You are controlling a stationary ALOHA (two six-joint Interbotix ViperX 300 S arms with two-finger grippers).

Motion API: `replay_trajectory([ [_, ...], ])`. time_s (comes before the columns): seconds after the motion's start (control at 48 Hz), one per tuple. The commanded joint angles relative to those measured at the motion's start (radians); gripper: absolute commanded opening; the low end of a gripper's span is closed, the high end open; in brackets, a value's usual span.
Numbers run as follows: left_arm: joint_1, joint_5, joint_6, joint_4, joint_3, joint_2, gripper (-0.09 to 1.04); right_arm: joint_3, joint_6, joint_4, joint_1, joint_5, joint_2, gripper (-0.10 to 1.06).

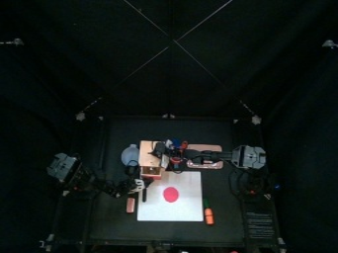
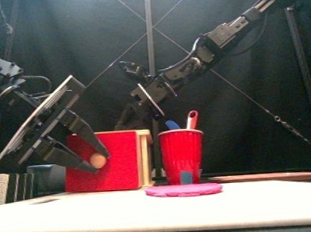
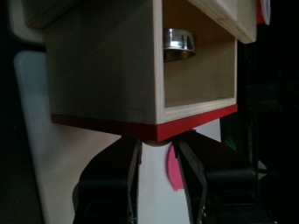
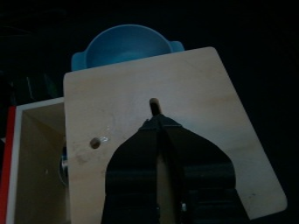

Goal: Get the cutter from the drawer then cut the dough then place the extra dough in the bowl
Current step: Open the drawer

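The pale wooden box (image 4: 152,87) stands at the back of the white cutting board (image 1: 185,210). Its red-fronted drawer (image 2: 119,161) is pulled out. In the left wrist view the round metal cutter (image 3: 177,40) lies inside it. My left gripper (image 3: 158,162) is shut on the drawer's small knob (image 2: 98,162). My right gripper (image 4: 156,127) is shut, its tips pressed on the box's top by the slot. A flat red dough disc (image 1: 169,194) lies on the board in front of the box. The blue-grey bowl (image 1: 128,155) sits behind and left of the box.
A red cup (image 2: 182,154) holding a blue and a red toy knife stands just right of the box, behind the dough. The right arm slants down over the box from the right.
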Motion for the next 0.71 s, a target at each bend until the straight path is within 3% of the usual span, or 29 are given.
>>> replay_trajectory([
  [0.021, -0.040, 0.025, 0.008, 0.005, -0.018, -0.003, 0.48, 0.005, -0.002, 0.000, -0.014, 0.018, -0.008, 0.02],
  [0.708, -0.071, 0.063, 0.008, 0.002, -0.029, -0.017, 0.48, 0.005, -0.002, 0.000, -0.014, 0.020, -0.006, 0.02],
])
